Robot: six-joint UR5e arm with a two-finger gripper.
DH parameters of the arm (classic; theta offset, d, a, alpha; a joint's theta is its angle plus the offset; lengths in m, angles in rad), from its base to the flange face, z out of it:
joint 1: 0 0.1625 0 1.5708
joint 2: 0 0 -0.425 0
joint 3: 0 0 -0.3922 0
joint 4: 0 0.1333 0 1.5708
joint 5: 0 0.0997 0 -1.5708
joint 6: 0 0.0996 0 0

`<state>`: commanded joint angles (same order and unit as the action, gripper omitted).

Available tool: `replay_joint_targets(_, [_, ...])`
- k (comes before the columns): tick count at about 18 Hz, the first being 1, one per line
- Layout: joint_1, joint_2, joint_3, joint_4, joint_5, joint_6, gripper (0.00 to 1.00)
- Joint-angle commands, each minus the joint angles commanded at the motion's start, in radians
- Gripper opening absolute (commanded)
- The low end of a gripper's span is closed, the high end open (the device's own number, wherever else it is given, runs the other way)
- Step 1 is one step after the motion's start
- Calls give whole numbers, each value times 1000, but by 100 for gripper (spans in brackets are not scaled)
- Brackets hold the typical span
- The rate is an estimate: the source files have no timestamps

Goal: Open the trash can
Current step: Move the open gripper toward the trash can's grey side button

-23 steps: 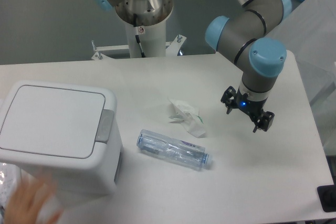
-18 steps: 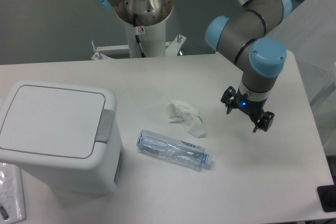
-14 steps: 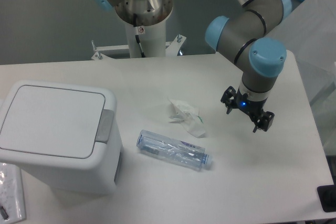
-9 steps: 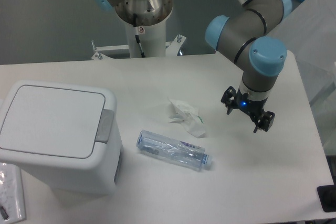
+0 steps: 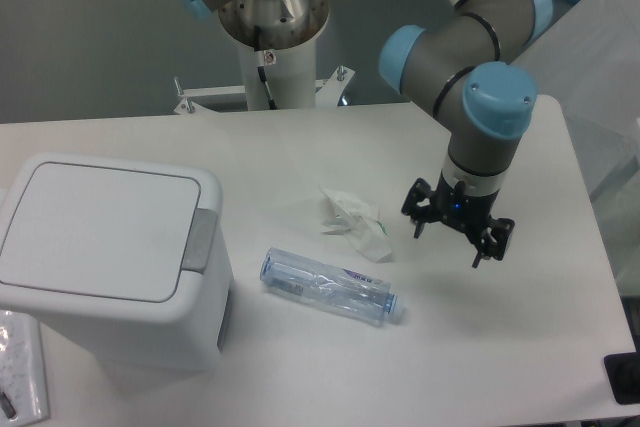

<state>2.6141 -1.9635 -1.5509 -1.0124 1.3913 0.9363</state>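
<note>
One end effector [image 5: 457, 232] shifted left toward the crumpled wrapper [image 5: 357, 219], fingers spread apart, trash can [image 5: 110, 257] lid unchanged, closed.

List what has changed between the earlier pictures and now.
The open two-finger gripper shifted left and slightly down in the picture, toward the crumpled white wrapper, gripping nothing. A blurred hand by the closed white trash can has gone. The clear plastic bottle stayed put.

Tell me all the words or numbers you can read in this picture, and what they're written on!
None can be read.
Clear bottle: its label has print, too small and blurred to read.
Crumpled wrapper: a bit of green marking, not readable.
Trash can: plain white, no writing visible.
Gripper: only a blue light, no text.
</note>
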Motion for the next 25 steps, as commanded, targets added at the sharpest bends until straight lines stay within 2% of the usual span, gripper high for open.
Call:
replay_joint_targets(4, [-60,-12,64,0,-5,-235,100])
replay_joint_targets(5, [-71,-11,72,0,-17,-255,100])
replay_joint_targets(7, [-81,-11,97,0,-82,-301,100])
replay_joint_targets(10, [-81,-12,175,0,-219,-471,100])
replay_joint_targets(13, [-85,-3,222,0,-317,-566,100])
replay_joint_targets(18, [-156,66,206,-2,-331,-620,100])
replay_joint_targets(21, [-184,132,141,-2,-328,-637,100])
replay_joint_targets(25, [-189,175,83,-2,-324,-633,100])
